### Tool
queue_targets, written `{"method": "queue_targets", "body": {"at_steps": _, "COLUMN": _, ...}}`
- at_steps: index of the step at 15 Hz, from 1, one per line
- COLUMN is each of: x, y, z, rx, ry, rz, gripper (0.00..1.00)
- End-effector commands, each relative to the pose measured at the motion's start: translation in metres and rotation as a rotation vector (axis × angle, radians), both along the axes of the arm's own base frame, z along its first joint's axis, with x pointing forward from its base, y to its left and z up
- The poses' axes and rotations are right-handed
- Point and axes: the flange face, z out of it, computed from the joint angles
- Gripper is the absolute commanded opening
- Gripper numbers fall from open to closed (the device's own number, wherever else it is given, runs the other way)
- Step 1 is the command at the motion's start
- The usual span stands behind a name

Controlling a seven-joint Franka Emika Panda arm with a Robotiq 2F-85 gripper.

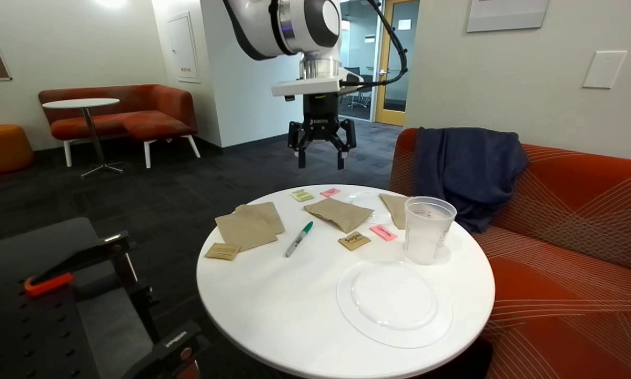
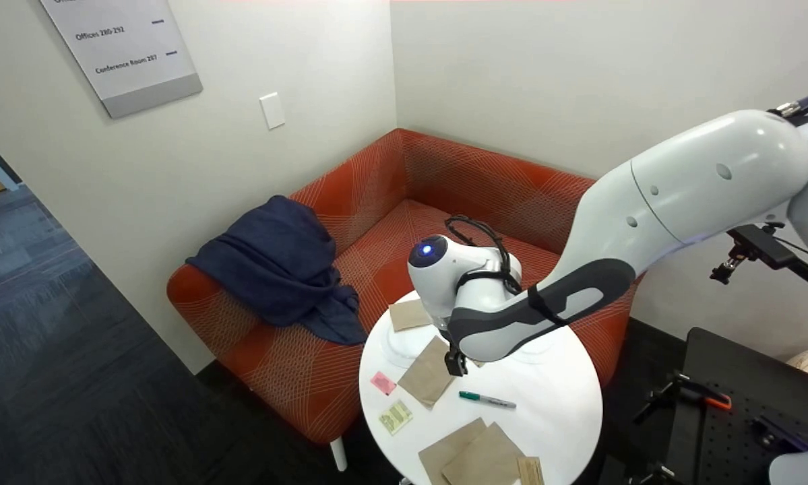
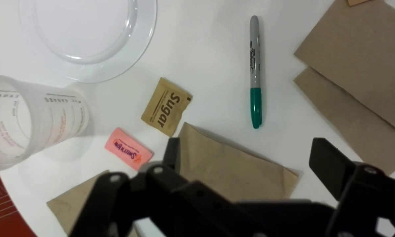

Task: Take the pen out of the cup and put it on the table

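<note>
Presumably for the task's sake, the pen [image 3: 255, 71] lies on the table [image 1: 278, 310], apart from the cup [image 1: 427, 234]. Higher than the cup, the gripper [image 1: 321, 160] hangs empty, fingers [image 1: 301, 160] spread.

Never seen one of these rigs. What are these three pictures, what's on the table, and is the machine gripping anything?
The machine is one white-and-grey robot arm ending in black two-fingered jaws. Two pictures are taken from outside it; the close-up comes from its wrist, looking down past the jaws.

The jaws hang open above the round white-topped table, holding nothing. On it, a slim grey marker pen with a green cap lies outside the upright translucent plastic cup. Also on the table are clear round plastic plates, folded brown paper napkins, and small flat packets of sugar and sweetener.
</note>
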Motion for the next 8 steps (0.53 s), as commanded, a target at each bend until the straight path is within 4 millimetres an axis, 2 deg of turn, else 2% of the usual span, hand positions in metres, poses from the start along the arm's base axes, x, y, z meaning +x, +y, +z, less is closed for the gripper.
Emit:
{"method": "queue_targets", "body": {"at_steps": 1, "x": -0.016, "y": 0.006, "z": 0.042, "rx": 0.004, "ry": -0.026, "rz": -0.075, "gripper": 1.00}}
{"method": "queue_targets", "body": {"at_steps": 8, "x": -0.036, "y": 0.020, "z": 0.091, "rx": 0.009, "ry": -0.099, "rz": -0.144, "gripper": 1.00}}
